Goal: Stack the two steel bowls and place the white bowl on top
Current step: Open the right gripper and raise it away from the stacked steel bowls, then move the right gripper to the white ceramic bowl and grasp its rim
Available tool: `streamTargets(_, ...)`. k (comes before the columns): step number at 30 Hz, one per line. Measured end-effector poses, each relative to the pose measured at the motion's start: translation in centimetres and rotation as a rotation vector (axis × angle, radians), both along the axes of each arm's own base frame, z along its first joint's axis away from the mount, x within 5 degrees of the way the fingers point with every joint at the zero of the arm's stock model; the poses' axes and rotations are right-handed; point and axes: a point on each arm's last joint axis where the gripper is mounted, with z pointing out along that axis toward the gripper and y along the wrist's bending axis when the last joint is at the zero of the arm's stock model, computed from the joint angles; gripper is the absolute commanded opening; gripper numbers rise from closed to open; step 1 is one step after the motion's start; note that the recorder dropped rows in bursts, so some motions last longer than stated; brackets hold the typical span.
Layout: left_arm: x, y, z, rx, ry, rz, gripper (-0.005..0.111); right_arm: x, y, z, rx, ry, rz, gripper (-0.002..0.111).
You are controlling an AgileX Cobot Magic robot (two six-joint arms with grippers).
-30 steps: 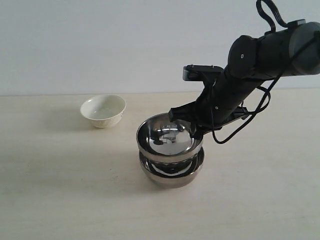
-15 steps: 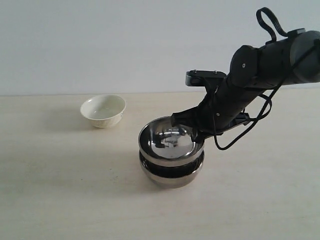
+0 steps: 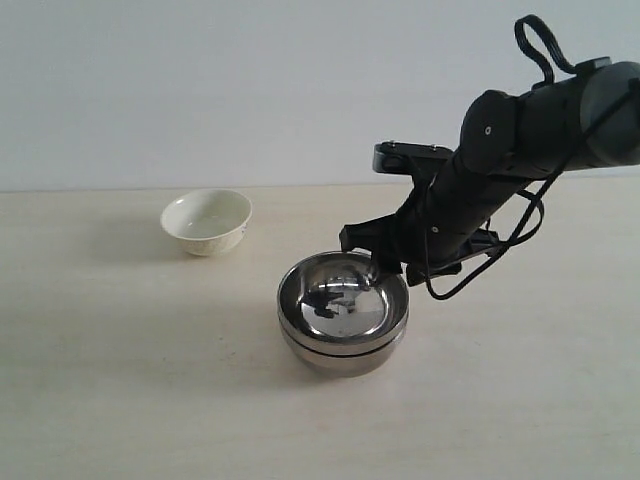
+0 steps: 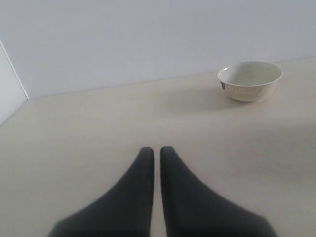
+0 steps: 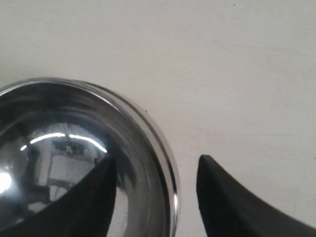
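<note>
The two steel bowls [image 3: 343,312] sit nested one inside the other near the table's middle; the upper one's rim [image 5: 165,148] fills part of the right wrist view. My right gripper [image 3: 385,268] stands open at their far right rim, one finger inside the upper bowl, the other outside, neither pressing on the rim. The white bowl [image 3: 207,220] stands upright at the back left, apart from the stack, and shows in the left wrist view as well [image 4: 250,80]. My left gripper [image 4: 154,150] is shut on nothing, high over the table, well short of the white bowl.
The pale wooden table [image 3: 120,380] meets a plain white wall [image 3: 200,90] at the back. The right arm's black cable [image 3: 470,275] loops down beside the stack. A white side panel [image 4: 10,94] borders the table in the left wrist view.
The upper steel bowl has dropped from a raised, tilted hold into the lower one. My right gripper has opened and let go of its rim.
</note>
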Motion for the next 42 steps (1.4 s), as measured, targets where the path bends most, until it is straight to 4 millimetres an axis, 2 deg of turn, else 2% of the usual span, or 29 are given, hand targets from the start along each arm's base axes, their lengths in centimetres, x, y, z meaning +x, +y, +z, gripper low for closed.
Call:
streamTargets(4, 0.0, 0.0, 0.0, 0.000, 0.000, 0.000, 0.004, -0.1, 0.0, 0.0, -0.004, 0.008, 0.009, 0.043)
streamTargets(8, 0.0, 0.0, 0.0, 0.000, 0.000, 0.000, 0.004, -0.2, -0.1, 0.6, 0.000, -0.006, 0.013, 0.043)
streamTargets(19, 0.0, 0.0, 0.0, 0.000, 0.000, 0.000, 0.004, -0.9, -0.7, 6.0, 0.035, -0.182, 0.018, 0.043)
streamTargets(25, 0.0, 0.0, 0.0, 0.000, 0.000, 0.000, 0.004, -0.5, -0.6, 6.6, 0.056, -0.247, 0.001, 0.043)
streamTargets(29, 0.0, 0.0, 0.0, 0.000, 0.000, 0.000, 0.004, 0.7, -0.1, 7.3, 0.072, -0.285, -0.003, 0.043)
streamTargets(33, 0.0, 0.0, 0.0, 0.000, 0.000, 0.000, 0.004, 2.2, 1.4, 7.9, 0.093, -0.319, 0.012, 0.043)
streamTargets(35, 0.0, 0.0, 0.0, 0.000, 0.000, 0.000, 0.004, 2.9, 2.8, 8.0, 0.106, -0.332, 0.033, 0.043)
streamTargets(42, 0.0, 0.0, 0.0, 0.000, 0.000, 0.000, 0.004, 5.6, 7.3, 6.9, 0.146, -0.350, 0.073, 0.043)
